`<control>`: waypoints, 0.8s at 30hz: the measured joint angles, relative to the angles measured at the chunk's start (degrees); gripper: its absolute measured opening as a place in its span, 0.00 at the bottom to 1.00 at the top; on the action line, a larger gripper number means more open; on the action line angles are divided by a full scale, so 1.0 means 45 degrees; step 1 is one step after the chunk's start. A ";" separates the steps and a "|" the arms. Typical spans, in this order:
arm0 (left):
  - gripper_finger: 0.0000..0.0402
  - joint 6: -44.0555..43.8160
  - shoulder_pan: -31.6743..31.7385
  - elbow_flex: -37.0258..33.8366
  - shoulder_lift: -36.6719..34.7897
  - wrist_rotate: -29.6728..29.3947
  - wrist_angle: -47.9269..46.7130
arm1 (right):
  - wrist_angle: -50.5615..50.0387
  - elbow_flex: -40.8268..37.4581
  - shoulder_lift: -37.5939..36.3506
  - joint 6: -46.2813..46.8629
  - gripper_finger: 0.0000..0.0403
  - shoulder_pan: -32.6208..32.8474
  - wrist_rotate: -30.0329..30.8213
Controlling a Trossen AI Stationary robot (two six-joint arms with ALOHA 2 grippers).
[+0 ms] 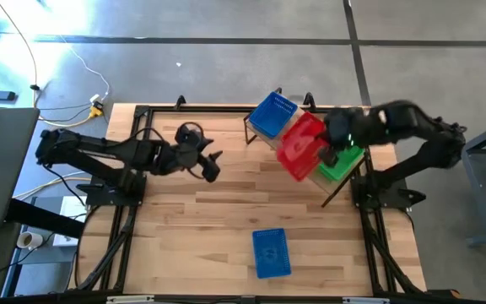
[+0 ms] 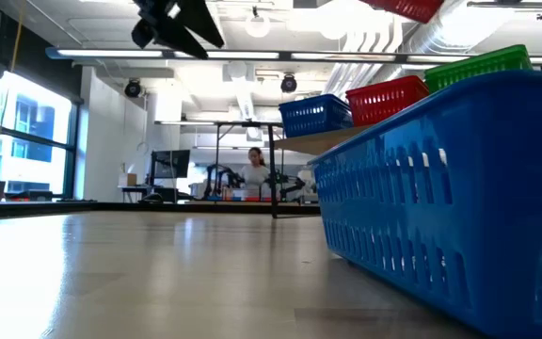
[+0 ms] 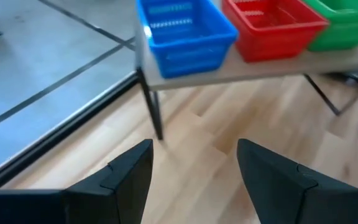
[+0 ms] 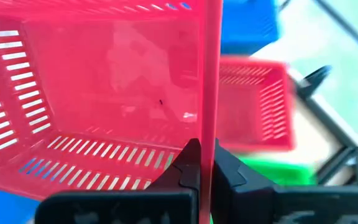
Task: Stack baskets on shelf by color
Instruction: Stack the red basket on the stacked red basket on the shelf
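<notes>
Right end effector (image 4: 201,163) grips red basket (image 4: 98,99) wall; left end effector (image 3: 194,171) open over wood tabletop (image 1: 226,211); distant person (image 2: 255,169), possibly seated.

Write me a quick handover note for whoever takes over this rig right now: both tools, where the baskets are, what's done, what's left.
Right tool: shut on the rim of a red basket, held in the air above the shelf.
Left tool: open, empty, above the table's left-centre, facing the shelf.
On the shelf: a blue stack, a red stack and a green stack, side by side; how many are in each cannot be told.
Off the shelf: one blue basket on the table, near its front edge.
Left: set the held red basket on the red stack, then move the loose blue one onto the blue stack.
</notes>
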 joint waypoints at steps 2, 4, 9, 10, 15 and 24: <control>0.55 0.0175 0.0455 0.0000 0.0000 0.0172 0.0176 | 0.0006 0.0462 0.0000 -0.0902 0.00 -0.1026 -0.0018; 0.55 0.0562 0.0867 0.0005 0.0000 0.0499 0.0452 | 0.0058 0.0866 0.0000 -0.1740 0.00 -0.2034 -0.0088; 0.55 0.1208 0.1721 0.0005 0.0000 0.1175 0.0842 | 0.0263 0.1526 0.0009 -0.3900 0.00 -0.4463 -0.0806; 0.55 0.1304 0.1868 0.0005 0.0000 0.1281 0.0892 | 0.0279 0.1581 0.0018 -0.4315 0.00 -0.4944 -0.1075; 0.55 0.1786 0.2445 0.0005 0.0000 0.1784 0.0946 | 0.0295 0.1489 0.0089 -0.6212 0.00 -0.7294 -0.2839; 0.55 0.2484 0.2932 0.0005 0.0000 0.2068 0.0921 | 0.0008 0.1484 0.1094 -0.7523 0.00 -0.9844 -0.6120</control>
